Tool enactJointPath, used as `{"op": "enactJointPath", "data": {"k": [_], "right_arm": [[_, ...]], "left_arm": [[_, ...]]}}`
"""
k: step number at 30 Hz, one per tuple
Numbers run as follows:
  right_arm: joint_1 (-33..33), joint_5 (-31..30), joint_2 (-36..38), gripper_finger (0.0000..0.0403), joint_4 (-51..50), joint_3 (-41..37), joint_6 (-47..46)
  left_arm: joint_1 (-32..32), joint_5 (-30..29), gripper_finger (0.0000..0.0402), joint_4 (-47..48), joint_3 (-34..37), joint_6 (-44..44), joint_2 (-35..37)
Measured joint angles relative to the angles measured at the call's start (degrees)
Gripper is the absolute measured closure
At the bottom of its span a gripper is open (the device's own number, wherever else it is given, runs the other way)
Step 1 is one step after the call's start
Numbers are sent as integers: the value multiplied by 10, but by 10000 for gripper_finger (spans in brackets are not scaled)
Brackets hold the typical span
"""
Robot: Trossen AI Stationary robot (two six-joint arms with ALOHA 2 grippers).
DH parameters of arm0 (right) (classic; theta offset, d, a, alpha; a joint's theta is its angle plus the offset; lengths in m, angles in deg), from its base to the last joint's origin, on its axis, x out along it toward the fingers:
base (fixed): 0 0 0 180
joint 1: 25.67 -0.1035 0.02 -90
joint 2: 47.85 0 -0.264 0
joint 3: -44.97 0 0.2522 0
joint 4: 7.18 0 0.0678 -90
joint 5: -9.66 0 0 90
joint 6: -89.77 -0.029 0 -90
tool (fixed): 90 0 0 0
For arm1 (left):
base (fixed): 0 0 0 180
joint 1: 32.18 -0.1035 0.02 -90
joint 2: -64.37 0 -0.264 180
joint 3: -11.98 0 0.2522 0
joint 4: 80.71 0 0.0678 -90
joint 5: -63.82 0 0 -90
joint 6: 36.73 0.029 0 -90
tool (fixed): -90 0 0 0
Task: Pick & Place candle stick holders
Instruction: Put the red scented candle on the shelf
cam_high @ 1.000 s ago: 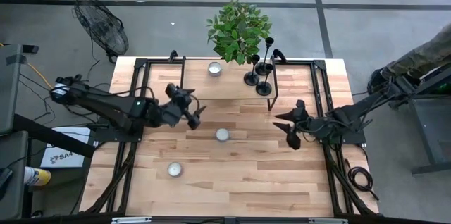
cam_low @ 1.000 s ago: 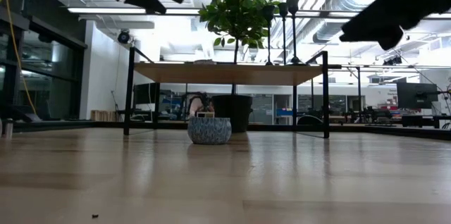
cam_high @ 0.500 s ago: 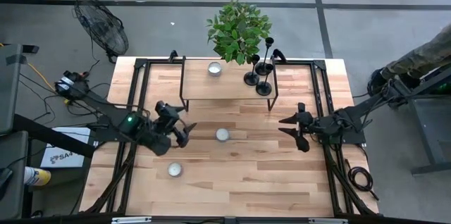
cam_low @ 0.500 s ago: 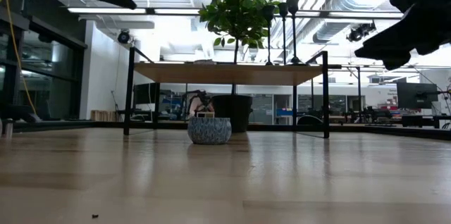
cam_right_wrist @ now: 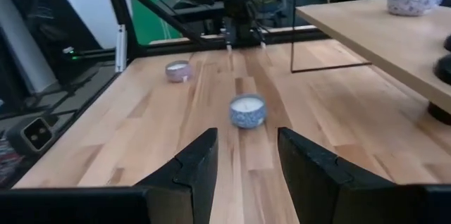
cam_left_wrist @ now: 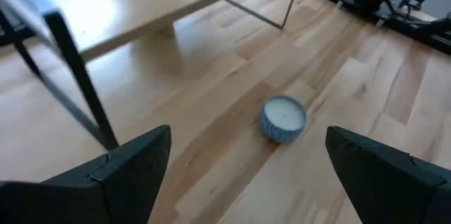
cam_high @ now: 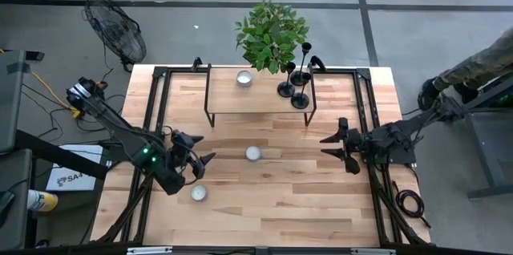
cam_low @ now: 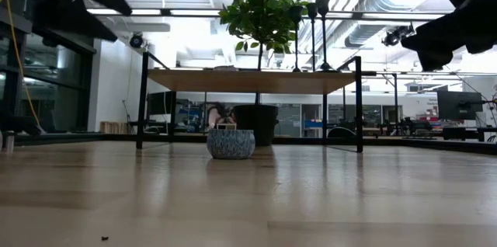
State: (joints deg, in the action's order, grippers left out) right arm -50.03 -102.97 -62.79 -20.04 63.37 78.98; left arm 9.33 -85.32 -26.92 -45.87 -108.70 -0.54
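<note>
Three black candle stick holders (cam_high: 293,88) stand on their round bases at the right end of a raised wooden shelf (cam_high: 256,95). In the low view their stems (cam_low: 311,36) rise beside the plant. My left gripper (cam_high: 200,164) hangs open over the table's left half, near a white candle (cam_left_wrist: 283,117) that lies ahead of its fingers. My right gripper (cam_high: 332,147) hovers open at the table's right, pointing toward the left edge, with the middle candle (cam_right_wrist: 248,110) ahead of it. Neither gripper holds anything.
One candle (cam_high: 244,78) sits on the shelf, one (cam_high: 252,153) at the table's middle, one (cam_high: 198,193) near the left front. A potted plant (cam_high: 271,34) stands behind the shelf. Black frame rails (cam_high: 160,111) run along both sides. A fan (cam_high: 116,26) stands off the table.
My left gripper has swung from beside the shelf toward the table's near left, sinking and rolling about its own axis, and stays open. My right gripper has drawn back a little toward the right edge and tipped nearer level. No holder or candle has moved.
</note>
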Motion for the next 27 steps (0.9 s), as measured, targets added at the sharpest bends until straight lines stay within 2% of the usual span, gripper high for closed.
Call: {"op": "enactJointPath", "data": {"k": [5, 18, 22, 27], "right_arm": [[33, 42, 9, 261, -2, 0, 8], [148, 143, 12, 261, -11, 0, 32], [182, 173, 12, 261, 45, -39, 30], [209, 207, 11, 261, 45, -41, 34]], "left_arm": [[11, 2, 30, 0, 20, -33, 0], [10, 0, 30, -1, 24, -24, 0], [10, 0, 30, -1, 24, -23, 0], [10, 1, 30, -1, 24, -20, 0]]}}
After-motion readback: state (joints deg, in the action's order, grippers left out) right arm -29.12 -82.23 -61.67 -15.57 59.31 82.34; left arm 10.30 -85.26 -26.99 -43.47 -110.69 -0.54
